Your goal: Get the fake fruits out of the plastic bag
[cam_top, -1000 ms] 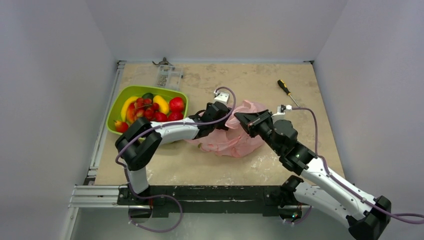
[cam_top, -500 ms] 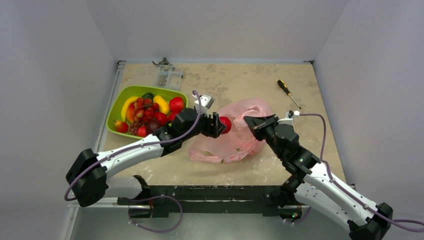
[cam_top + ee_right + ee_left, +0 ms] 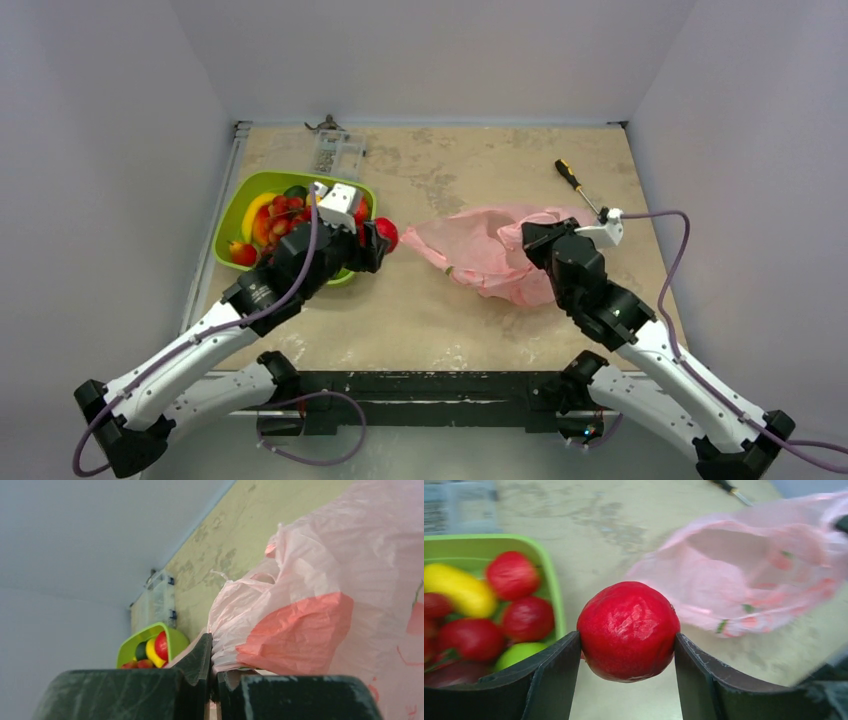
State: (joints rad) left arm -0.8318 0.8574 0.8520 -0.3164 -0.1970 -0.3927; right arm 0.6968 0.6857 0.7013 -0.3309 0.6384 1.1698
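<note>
- The left gripper (image 3: 626, 639) is clamped on a round red fruit (image 3: 628, 630), one dark finger on each flank at its widest part. The grip looks centred and firm.
- In the top view the red fruit hangs just beside the right rim of the lime-green tray (image 3: 232, 215), over bare table (image 3: 450, 320) and not yet above the tray.
- To do this step well, I judge the fruit should travel a little left, come down low over the tray, and only then should the fingers part. A drop from height would likely bounce.
- The tray is already crowded with heaped fruits (image 3: 519, 605): red round ones, a yellow banana (image 3: 459, 592) and a green one near the front. A glossy ball set on that pile may roll off, so a hollow near the rim seems the safer spot.
- The right gripper (image 3: 212, 667) is pinched together on a fold of the plastic bag (image 3: 325, 605), lifting its edge. The bag lies right of centre with its mouth facing the tray.
- Whether any fruit remains inside the bag I cannot tell.
- A screwdriver (image 3: 575, 183) lies just beyond the bag, and a clear box (image 3: 335, 152) sits behind the tray. Neither blocks the short path.
</note>
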